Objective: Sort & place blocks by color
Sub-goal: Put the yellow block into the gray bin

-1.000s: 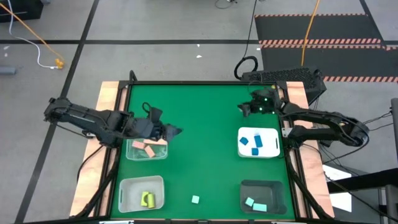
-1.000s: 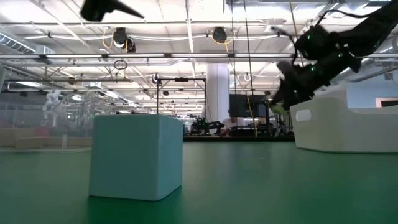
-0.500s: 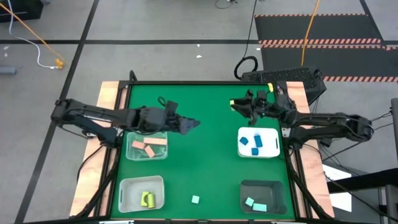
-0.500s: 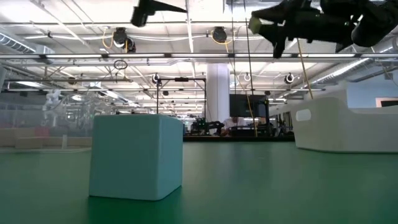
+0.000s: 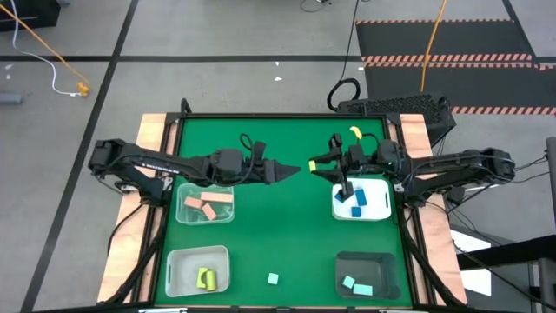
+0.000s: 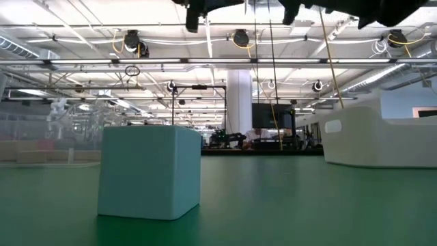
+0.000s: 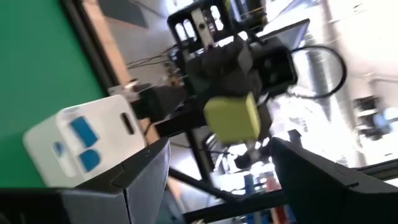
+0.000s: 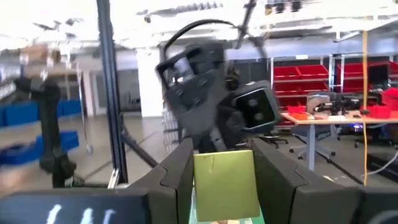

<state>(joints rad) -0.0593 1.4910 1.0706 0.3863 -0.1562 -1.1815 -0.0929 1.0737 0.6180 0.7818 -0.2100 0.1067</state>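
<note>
A yellow-green block (image 8: pixel 224 184), cube-like and matte, sat clamped in the right end effector (image 5: pixel 314 164) above the table's (image 5: pixel 287 230) middle. The left end effector (image 5: pixel 291 169) faced it, fingers spread and empty. The white tray (image 5: pixel 380 211) of blue blocks (image 5: pixel 357 201) lay near.

The counter (image 5: pixel 287 226) had a green top with bare wood strips down both sides. Four trays sat right on it: a clear one (image 5: pixel 205 209) on the left with salmon blocks (image 5: pixel 207 207) in it, a pale one (image 5: pixel 198 269) nearer the front-left corner with a yellow-green block (image 5: pixel 206 279), a white one (image 5: pixel 361 200) on the right with blue blocks (image 5: pixel 357 199), and a dark one (image 5: pixel 367 274) at front right with teal blocks (image 5: pixel 356 285). One teal cube (image 5: pixel 273 279) sat loose on the green, between the two front trays.
</note>
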